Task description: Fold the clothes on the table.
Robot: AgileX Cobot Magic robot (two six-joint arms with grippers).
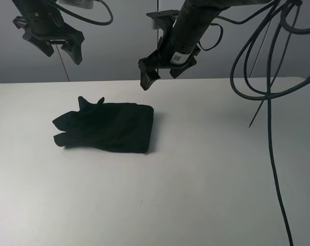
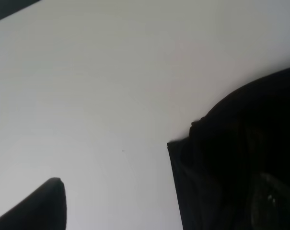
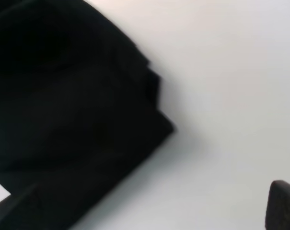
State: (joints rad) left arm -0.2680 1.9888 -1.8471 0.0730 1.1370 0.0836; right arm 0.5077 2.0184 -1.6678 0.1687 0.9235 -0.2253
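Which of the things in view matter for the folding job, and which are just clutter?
Job:
black T-shirt, folded into a bundle
white table
left gripper, raised, empty
right gripper, raised, empty

Not the job:
hanging black cables

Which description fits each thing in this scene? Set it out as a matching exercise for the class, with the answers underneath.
Things:
1. T-shirt
2. left claw
3. right claw
4. table

Descriptions:
A. white, flat, carrying the garment
B. raised high above the far left of the table, holding nothing
C. black, lying in a folded bundle
D. open, hanging just above the bundle's far right corner

Pairs: 1-C, 2-B, 3-D, 4-A
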